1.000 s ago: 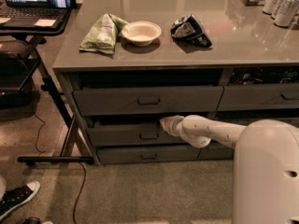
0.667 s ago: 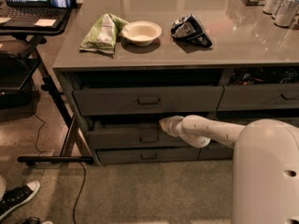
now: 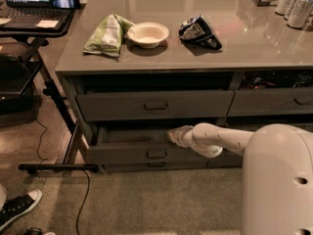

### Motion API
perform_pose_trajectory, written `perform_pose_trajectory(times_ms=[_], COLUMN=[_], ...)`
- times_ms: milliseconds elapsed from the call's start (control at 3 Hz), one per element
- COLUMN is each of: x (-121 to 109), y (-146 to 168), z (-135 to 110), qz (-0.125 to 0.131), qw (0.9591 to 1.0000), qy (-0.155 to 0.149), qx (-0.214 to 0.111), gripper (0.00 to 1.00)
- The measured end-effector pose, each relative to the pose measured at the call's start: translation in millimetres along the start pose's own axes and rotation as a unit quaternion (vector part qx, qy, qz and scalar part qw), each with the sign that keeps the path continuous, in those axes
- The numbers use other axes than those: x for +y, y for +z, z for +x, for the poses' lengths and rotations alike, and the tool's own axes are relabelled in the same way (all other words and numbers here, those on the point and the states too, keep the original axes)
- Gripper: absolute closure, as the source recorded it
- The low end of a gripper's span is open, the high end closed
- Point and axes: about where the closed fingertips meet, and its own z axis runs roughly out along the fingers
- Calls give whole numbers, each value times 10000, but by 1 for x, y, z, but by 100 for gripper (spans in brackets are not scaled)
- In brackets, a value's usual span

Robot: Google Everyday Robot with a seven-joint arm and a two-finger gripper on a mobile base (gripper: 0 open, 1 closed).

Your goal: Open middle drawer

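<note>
my gripper (image 3: 177, 135) sits at the top lip of the middle drawer (image 3: 122, 154), which is partly out under the counter (image 3: 254, 53). i cannot tell its grip. pulling upward, it could slip off.

Gripper (image 3: 177, 136) at middle drawer (image 3: 122, 154) top edge, above handle (image 3: 156, 153); bowl (image 3: 147, 34) on counter (image 3: 161, 58) overhead

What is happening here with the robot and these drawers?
A robot arm reaches in from the right to the drawers under the grey counter. Its gripper is at the top edge of the middle drawer, just above and right of its handle. That drawer stands partly out, with some of its inside showing. A white bowl sits on the counter.
</note>
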Motion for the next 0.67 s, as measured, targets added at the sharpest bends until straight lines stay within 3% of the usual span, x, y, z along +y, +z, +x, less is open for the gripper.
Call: perform_pose_trajectory(times_ms=[333,667], x=[8,8], y=[-5,-6], z=[32,30], qz=[-234,-235], qw=[9990,9990], qy=[62,61], qx=[364,366], gripper=[100,100])
